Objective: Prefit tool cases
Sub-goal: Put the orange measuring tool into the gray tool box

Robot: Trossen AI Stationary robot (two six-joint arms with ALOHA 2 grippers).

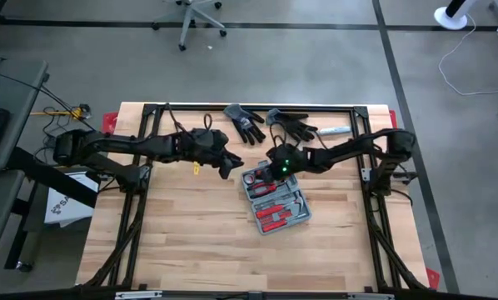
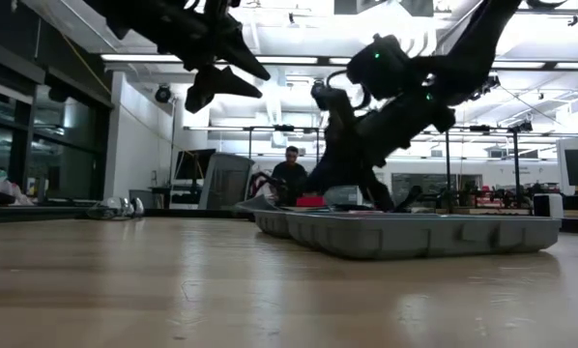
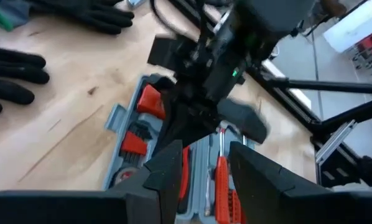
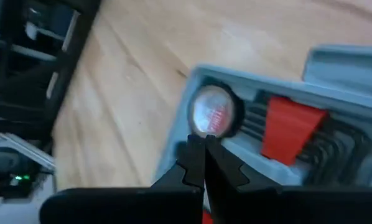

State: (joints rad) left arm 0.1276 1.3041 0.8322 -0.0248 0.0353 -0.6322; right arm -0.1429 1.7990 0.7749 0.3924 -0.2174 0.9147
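Note:
The grey-blue tool case (image 1: 276,202) lies flat on its underside on the table, its moulded interior open to view with red-handled tools (image 3: 218,180). In the low view it is a shallow grey tray (image 2: 405,234). My right gripper (image 4: 203,155) is shut and reaches down over the case's far left corner, its tips at a round silver-and-red disc (image 4: 213,112) seated in the tray. My left gripper (image 3: 204,168) is open and hovers high above the table (image 2: 221,72), just left of the case (image 1: 228,162). It holds nothing. My right gripper comes from above, slanting down, and its shut fingertips (image 4: 195,146) stand at the rim of the round disc (image 4: 204,132) in the case's corner pocket. I cannot tell whether they touch it.
Two black gloves (image 1: 246,123) (image 1: 296,127) and a pale flat object (image 1: 336,131) lie near the far edge behind the case. A small yellow bit (image 1: 196,169) sits under the left arm. Bare wood (image 1: 191,242) stretches across the near half. A person (image 2: 291,174) sits in the room beyond.

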